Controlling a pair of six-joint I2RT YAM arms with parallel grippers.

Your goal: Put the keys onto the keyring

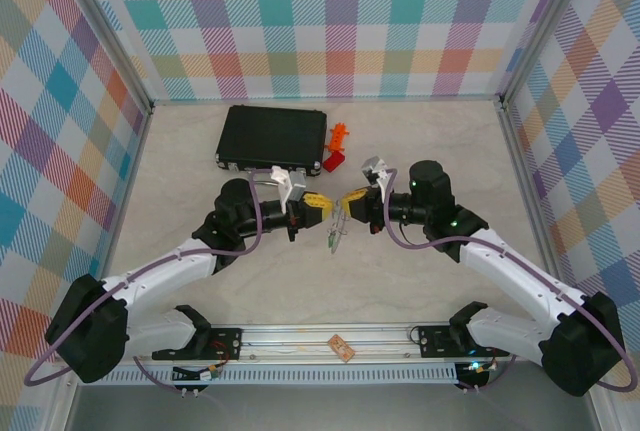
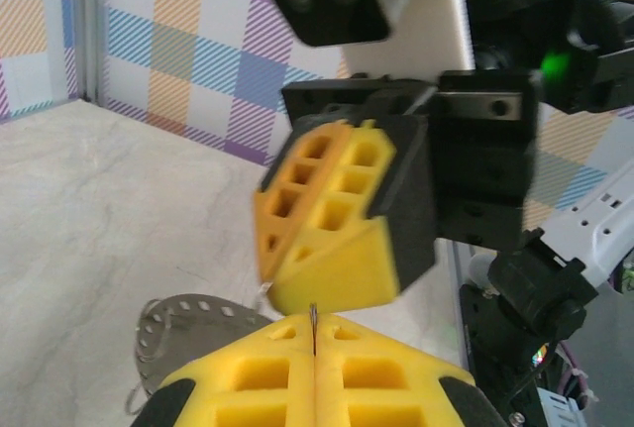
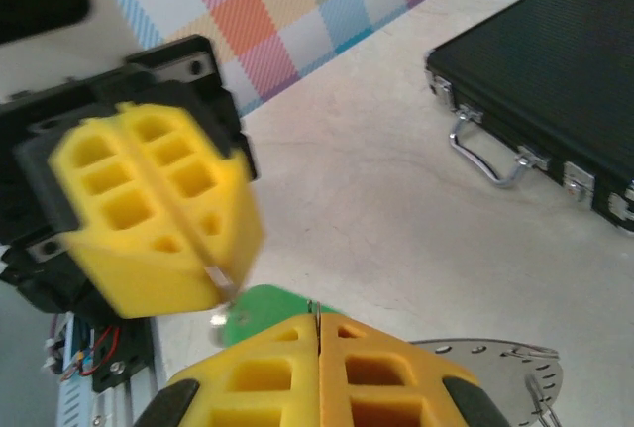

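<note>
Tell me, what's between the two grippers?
A green key tag sits between the left gripper and the right gripper, close to both tips. The right wrist view shows it.

A case [image 1: 273, 137] lies at the back of the desk [image 1: 430, 286], plastic pieces [image 1: 337, 144] just right of it. Nearer, the left gripper [image 1: 318, 203] and right gripper [image 1: 352, 201] meet tip to tip, the keyring [image 2: 158, 328] beneath them.
</note>
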